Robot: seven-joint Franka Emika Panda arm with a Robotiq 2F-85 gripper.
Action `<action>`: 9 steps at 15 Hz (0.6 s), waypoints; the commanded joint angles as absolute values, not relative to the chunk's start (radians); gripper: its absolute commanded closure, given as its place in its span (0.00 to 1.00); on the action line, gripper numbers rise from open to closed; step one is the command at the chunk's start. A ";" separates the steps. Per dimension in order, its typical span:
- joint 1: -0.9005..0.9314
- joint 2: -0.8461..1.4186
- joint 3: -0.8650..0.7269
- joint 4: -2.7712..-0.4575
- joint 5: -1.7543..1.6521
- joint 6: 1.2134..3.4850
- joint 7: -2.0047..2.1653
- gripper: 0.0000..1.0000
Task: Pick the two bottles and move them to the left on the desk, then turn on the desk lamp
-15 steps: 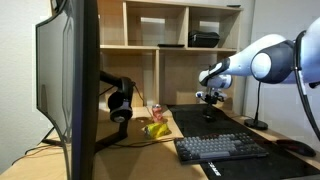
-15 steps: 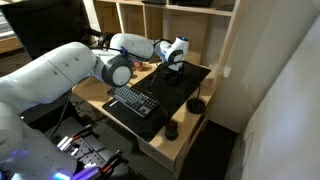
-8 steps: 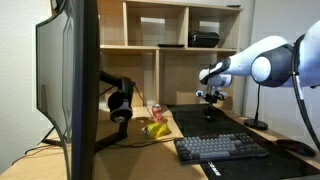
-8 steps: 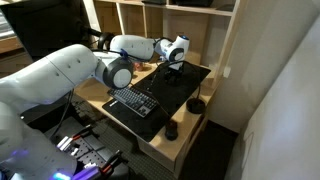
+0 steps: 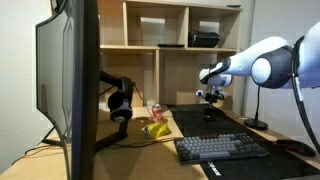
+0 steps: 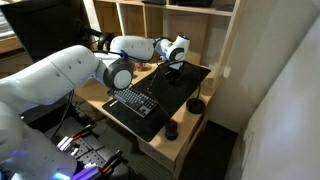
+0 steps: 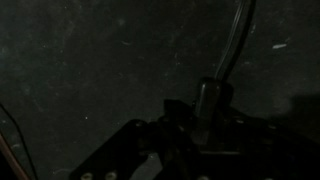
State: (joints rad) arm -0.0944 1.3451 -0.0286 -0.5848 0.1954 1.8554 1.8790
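At 4 o'clock from the closing, empty claw (image 5: pixel 208 98) in an exterior view, the desk lamp (image 5: pixel 257 123) stands on the surface (image 5: pixel 140 152), probably light and springy-necked, best pressed at its base.

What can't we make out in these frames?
- Desk lamp: in an exterior view the robot arm hides its head, so on or off is unclear.
- Pinkish-red can and yellow-green snack bag: too small in an exterior view to read labels.
- Gripper: tiny in both exterior views and the wrist view is too dark; whether its closing jaws touch anything is unclear.
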 commanded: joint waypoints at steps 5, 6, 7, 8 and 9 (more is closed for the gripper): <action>-0.097 1.372 -0.018 -0.546 0.201 1.821 1.874 0.95; -0.097 1.372 -0.019 -0.546 0.201 1.822 1.875 0.95; -0.097 1.371 -0.019 -0.546 0.201 1.823 1.876 0.95; -0.096 1.371 -0.020 -0.546 0.200 1.824 1.876 0.95; -0.096 1.370 -0.021 -0.547 0.199 1.824 1.879 0.95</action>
